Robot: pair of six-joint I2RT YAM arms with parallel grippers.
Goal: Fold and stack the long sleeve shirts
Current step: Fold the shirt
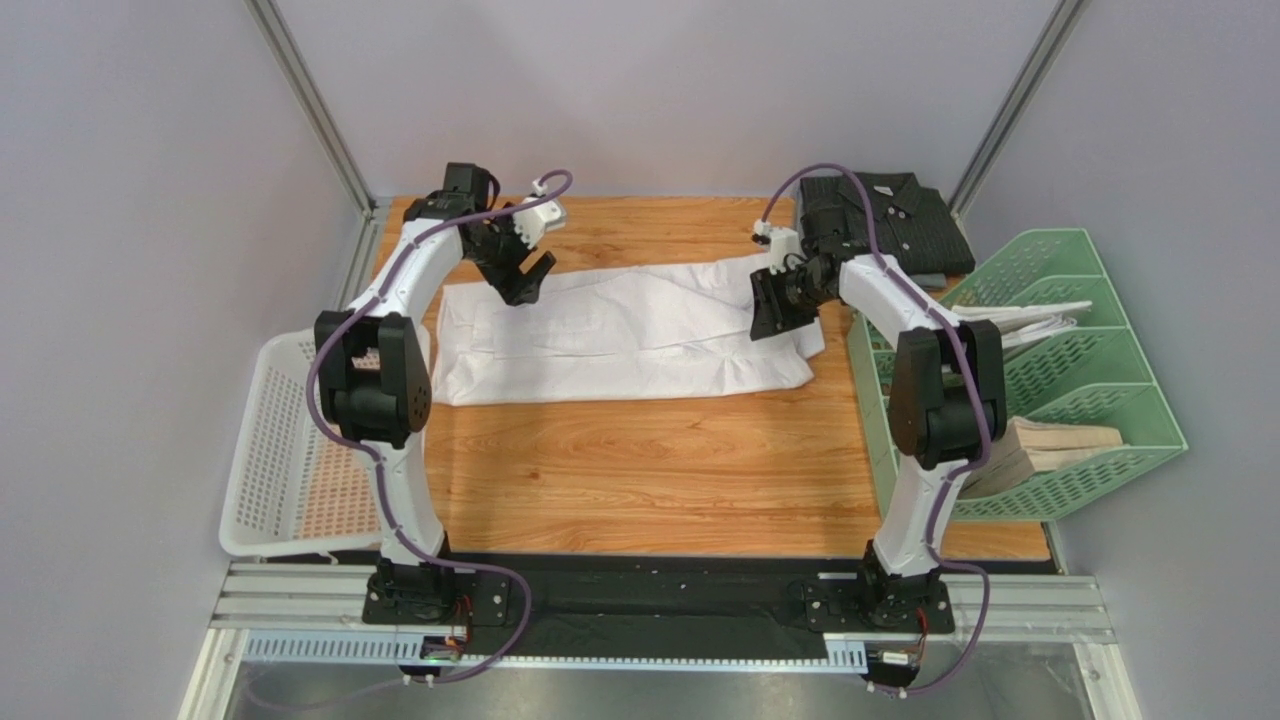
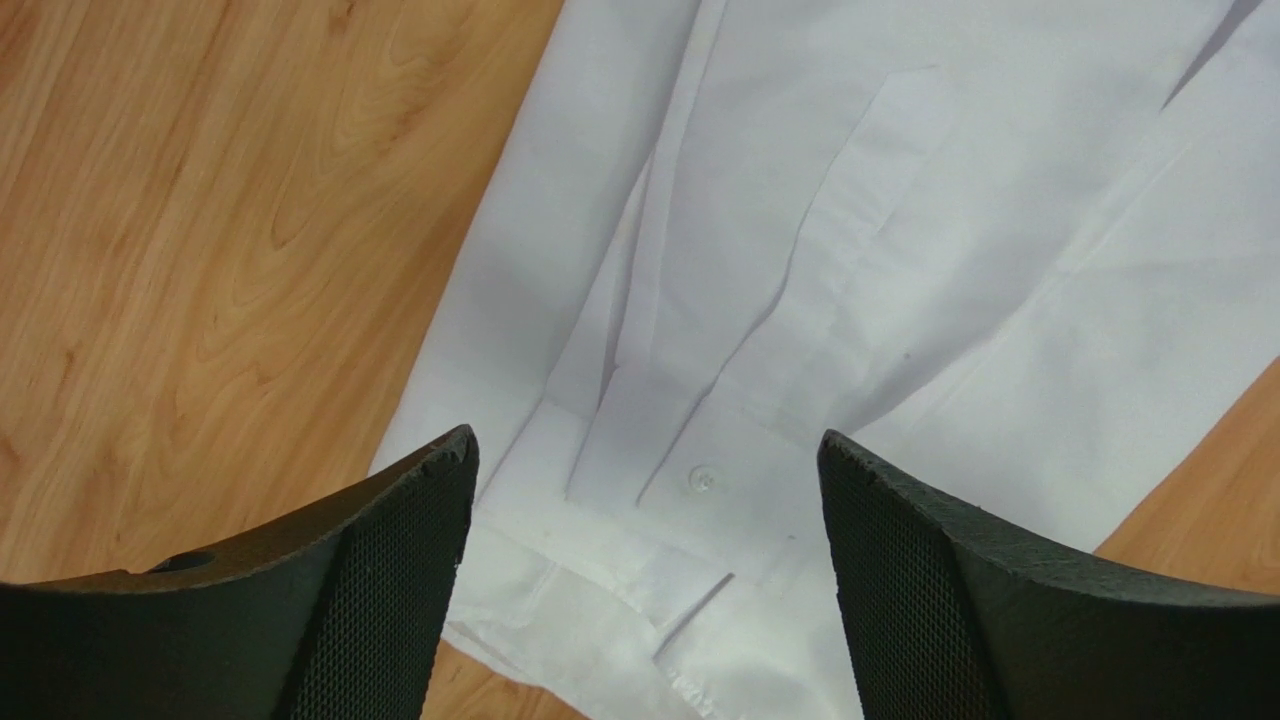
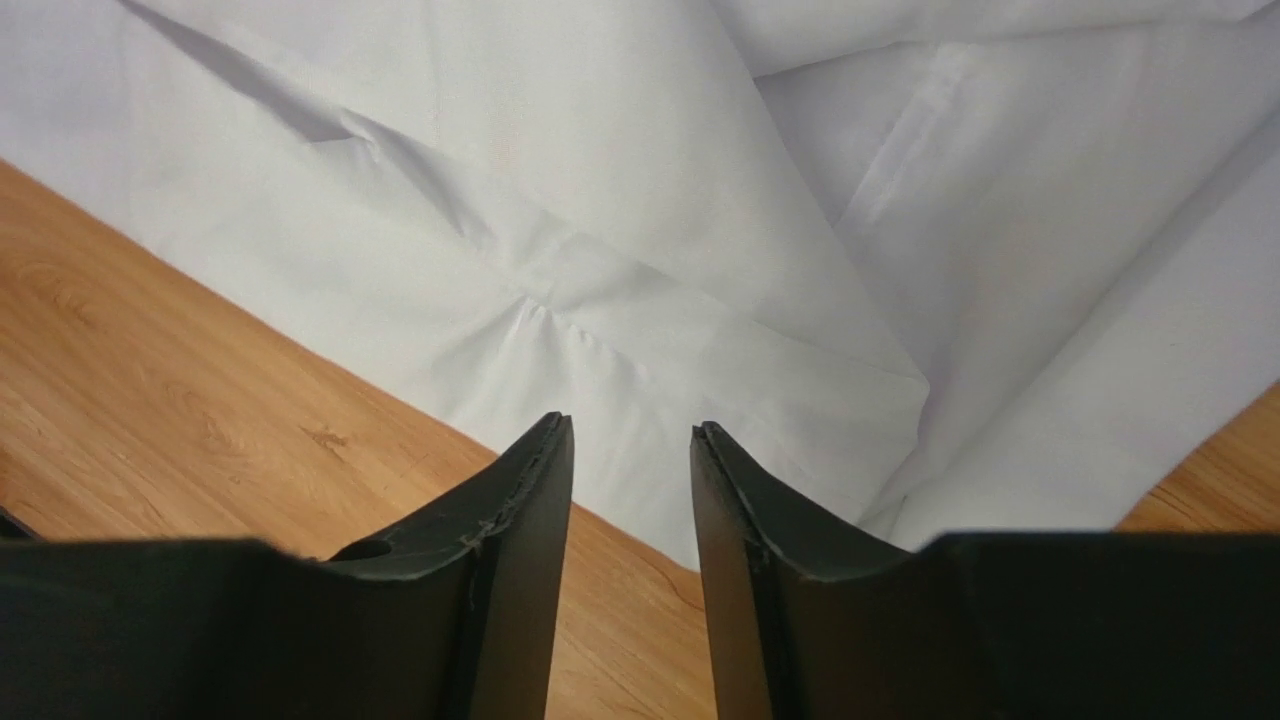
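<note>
We see the white shirt (image 1: 631,333) spread across the far table (image 1: 676,480), dark shirt (image 1: 887,222) folded far right. Left gripper (image 1: 526,285) over the white shirt's left end, jaws wide apart; right gripper (image 1: 775,318) over its right end, jaws narrowly apart.

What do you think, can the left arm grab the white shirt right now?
Probably yes. The left tool is open and hangs right above the white shirt, over its buttoned cuff near the edge lying on the wooden table. Nothing lies between them, so a short drop should reach the cloth.

Grey walls (image 1: 150,225) enclose a wooden table (image 1: 676,465).
</note>
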